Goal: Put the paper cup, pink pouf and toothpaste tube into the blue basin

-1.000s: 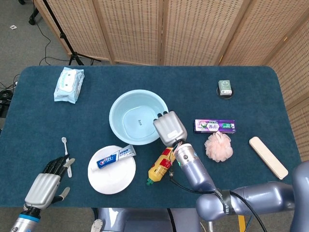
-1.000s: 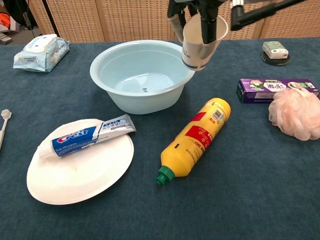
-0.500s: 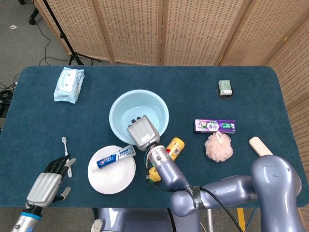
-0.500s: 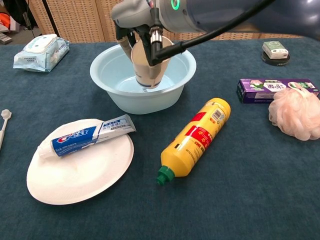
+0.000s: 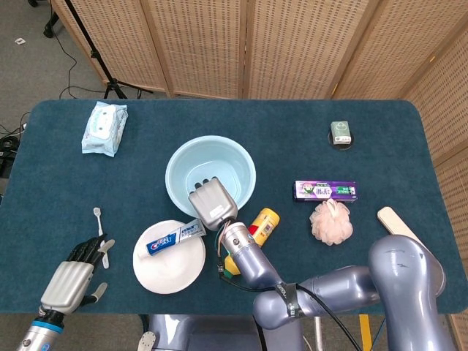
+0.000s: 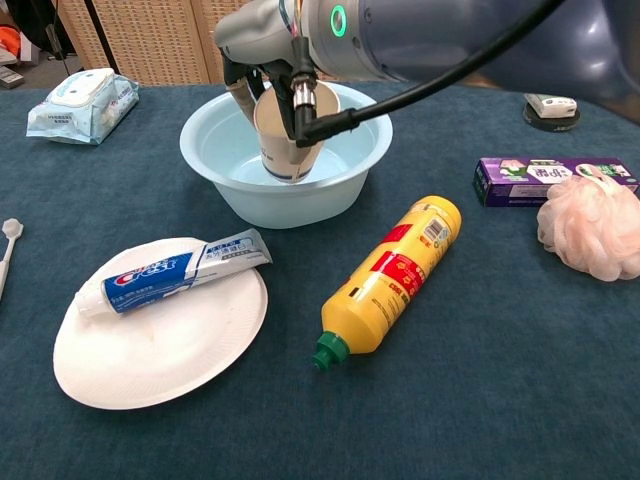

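— Where is the paper cup (image 6: 285, 140)?
— Inside the blue basin (image 6: 215, 165), upright. The right hand (image 6: 268, 68) has its fingers wrapped around it.

— And the pink pouf (image 6: 592, 225)?
— On the table (image 6: 500, 380), near the right edge, just beside one purple box (image 6: 553, 178).

— The toothpaste tube (image 6: 172, 273)?
— Lying on one white plate (image 6: 150, 355), near the front edge.

— What else?
— One yellow bottle (image 6: 392, 275) lies on its side between plate and pouf. One toothbrush (image 5: 100, 234) sits by the left hand (image 5: 73, 276). That hand holds nothing, fingers loosely curled. One wipes pack (image 5: 104, 127) is at the back left corner.
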You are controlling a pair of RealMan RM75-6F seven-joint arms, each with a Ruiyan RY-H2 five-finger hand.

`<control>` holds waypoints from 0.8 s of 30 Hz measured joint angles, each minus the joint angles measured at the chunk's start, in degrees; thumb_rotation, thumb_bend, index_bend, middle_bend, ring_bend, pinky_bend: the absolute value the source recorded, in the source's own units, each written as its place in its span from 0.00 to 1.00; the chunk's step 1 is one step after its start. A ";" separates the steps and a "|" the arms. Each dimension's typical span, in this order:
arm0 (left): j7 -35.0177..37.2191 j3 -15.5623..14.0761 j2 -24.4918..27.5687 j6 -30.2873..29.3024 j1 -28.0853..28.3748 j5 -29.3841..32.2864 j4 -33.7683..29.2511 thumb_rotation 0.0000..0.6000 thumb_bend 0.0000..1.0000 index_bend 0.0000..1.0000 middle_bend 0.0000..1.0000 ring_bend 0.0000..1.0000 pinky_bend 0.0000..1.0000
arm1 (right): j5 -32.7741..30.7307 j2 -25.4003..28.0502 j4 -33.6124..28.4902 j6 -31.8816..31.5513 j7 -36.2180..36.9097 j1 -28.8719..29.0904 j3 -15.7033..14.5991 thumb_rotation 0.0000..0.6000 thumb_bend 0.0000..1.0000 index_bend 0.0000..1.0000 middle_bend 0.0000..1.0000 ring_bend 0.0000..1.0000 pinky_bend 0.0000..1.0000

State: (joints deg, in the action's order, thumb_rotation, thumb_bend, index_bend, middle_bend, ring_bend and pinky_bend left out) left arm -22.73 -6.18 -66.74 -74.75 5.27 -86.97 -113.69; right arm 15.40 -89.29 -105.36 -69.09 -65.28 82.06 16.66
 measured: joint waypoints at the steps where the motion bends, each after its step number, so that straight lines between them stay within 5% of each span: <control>1: -0.01 -0.02 0.00 0.00 0.02 0.02 0.00 1.00 0.33 0.01 0.00 0.00 0.11 | 0.01 -0.10 0.22 0.07 0.10 0.07 0.01 1.00 0.23 0.64 0.34 0.38 0.45; 14: -0.06 0.32 -0.48 0.89 0.64 2.00 0.71 1.00 0.33 0.01 0.00 0.00 0.11 | -0.67 -2.64 5.69 3.00 0.83 2.14 0.32 1.00 0.23 0.63 0.31 0.37 0.45; 19: -0.08 0.30 -0.69 1.12 0.87 2.29 0.89 1.00 0.33 0.01 0.00 0.00 0.11 | -0.85 -2.67 6.17 4.10 1.20 2.15 -0.49 1.00 0.19 0.26 0.01 0.02 0.38; 24: -0.33 0.15 -0.77 1.02 0.94 2.12 0.76 1.00 0.33 0.01 0.00 0.00 0.11 | 1.41 -1.84 5.63 3.82 1.97 1.58 -1.28 1.00 0.16 0.04 0.00 0.00 0.28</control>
State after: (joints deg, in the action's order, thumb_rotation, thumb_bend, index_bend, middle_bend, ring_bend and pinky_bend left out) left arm -23.06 -6.04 -67.51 -73.73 6.21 -84.85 -112.93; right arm 16.81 -91.12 -99.73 -65.28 -63.31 83.64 15.38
